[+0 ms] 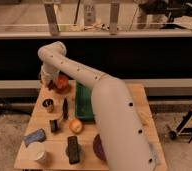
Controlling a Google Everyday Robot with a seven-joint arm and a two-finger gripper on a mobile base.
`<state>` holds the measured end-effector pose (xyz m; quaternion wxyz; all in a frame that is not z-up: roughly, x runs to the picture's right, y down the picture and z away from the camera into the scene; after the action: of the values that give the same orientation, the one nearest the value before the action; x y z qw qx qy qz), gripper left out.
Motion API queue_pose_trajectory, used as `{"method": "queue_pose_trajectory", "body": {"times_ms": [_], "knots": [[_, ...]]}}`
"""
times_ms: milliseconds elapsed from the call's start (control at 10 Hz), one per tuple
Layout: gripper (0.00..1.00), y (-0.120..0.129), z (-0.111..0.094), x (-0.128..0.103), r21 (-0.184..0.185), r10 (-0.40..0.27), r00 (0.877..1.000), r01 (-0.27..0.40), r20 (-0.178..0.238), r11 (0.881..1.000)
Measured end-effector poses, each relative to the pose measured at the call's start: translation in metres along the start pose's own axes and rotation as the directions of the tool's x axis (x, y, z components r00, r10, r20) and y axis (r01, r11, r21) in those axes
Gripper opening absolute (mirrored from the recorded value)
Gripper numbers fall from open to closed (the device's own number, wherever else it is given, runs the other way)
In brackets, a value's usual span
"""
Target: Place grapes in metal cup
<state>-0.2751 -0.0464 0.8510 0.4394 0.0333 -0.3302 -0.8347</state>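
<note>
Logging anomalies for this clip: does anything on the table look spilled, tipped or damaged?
Nothing stands out. The metal cup and white cup stand upright, no spill shows on the table, and the gripper is at the far left corner beside an orange-red round object.

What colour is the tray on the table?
The tray is green, camera view; gripper at the table's far left corner.

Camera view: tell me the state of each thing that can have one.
gripper: low at the table's far left corner, at the grapes.
grapes: apparently on the table, outside the metal cup.
metal cup: upright, apart from the gripper.
white cup: upright, near left corner.
green tray: flat, partly hidden by the arm.
</note>
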Motion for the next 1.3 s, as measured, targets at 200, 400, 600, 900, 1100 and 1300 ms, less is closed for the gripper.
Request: {"method": "queue_pose_trajectory", "body": {"times_ms": [200,400,600,900,1100,1300], "knots": [[0.0,-0.006,0.016,-0.009,0.067,-0.15,0.986,0.145,0.067,0.987],[0.0,-0.013,0.028,-0.018,0.103,-0.278,0.956,0.269,0.09,0.958],[0.0,-0.016,0.031,-0.024,0.093,-0.355,0.932,0.349,0.068,0.933],[0.0,-0.023,0.032,-0.034,0.107,-0.492,0.869,0.485,0.051,0.868],[0.0,-0.023,0.034,-0.04,0.111,-0.516,0.854,0.507,0.065,0.855],[0.0,-0.027,0.036,-0.047,0.116,-0.555,0.828,0.545,0.081,0.83]]}}
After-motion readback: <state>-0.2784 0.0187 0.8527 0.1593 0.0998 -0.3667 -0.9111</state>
